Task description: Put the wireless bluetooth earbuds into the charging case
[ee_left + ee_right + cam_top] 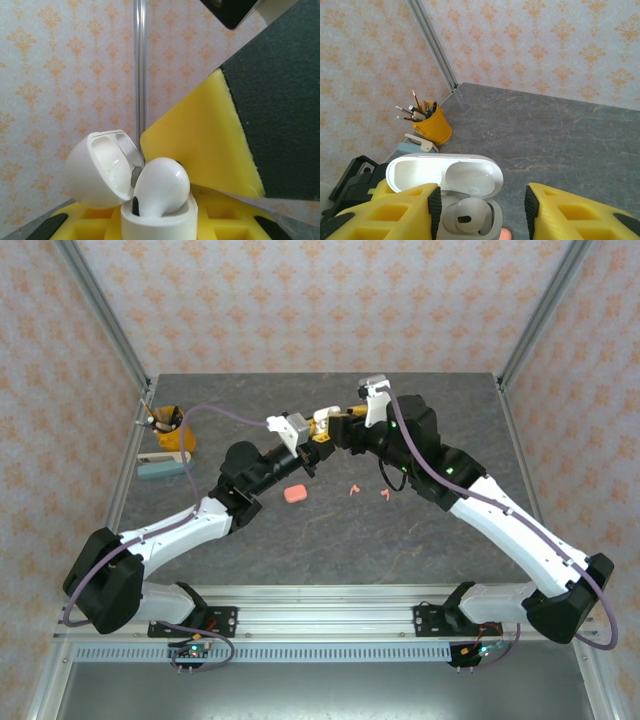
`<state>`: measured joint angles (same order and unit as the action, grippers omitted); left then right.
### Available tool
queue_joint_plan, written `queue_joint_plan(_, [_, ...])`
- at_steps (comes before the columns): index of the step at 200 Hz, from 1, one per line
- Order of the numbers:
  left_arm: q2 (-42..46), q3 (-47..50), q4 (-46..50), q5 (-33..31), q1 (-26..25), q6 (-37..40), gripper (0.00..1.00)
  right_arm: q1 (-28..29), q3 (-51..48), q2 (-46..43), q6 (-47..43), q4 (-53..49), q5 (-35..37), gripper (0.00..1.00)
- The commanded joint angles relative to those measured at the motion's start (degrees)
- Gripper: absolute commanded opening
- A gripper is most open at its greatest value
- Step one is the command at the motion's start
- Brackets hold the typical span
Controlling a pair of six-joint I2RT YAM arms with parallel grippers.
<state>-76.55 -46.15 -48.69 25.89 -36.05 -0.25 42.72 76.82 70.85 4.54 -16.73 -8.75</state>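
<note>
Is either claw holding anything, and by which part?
The left gripper holds the open white charging case by its lower body, a white earbud resting in it. The right gripper stands open above it, holding nothing.

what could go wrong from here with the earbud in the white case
The white earbud stands high above the rim of the white case, so it may not be seated and could tip out.
The right gripper is open, fingers close either side of that case; pulling back could knock it out of the left gripper.
Two coral earbuds lie loose on the table and could get swept aside.
</note>
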Motion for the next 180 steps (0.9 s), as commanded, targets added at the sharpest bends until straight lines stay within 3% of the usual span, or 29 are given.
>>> queue_joint_plan(1, [-0.43, -1.50, -3.17, -0.05, -0.46, -0.73, 0.00, 0.78, 2.91, -0.53, 1.52, 0.38, 1.26, 0.51])
queue_joint_plan(121, [0.12, -0.17, -3.13, 0.10, -0.42, -0.01, 0.00, -0.63, 4.87, 0.14, 6.02, -0.13, 3.46, 0.54])
queue_joint_plan(153, [0.38, 0.41, -1.50, 1.68, -0.44, 0.78, 0.00, -3.78, 13.54, 4.46, 9.87, -8.15, 0.20, 0.53])
queue_joint_plan(180, [0.05, 1.26, -1.38, 2.30, -0.42, 0.83, 0.00, -6.14, 25.64, 12.28, 10.25, -20.65, -3.14, 0.49])
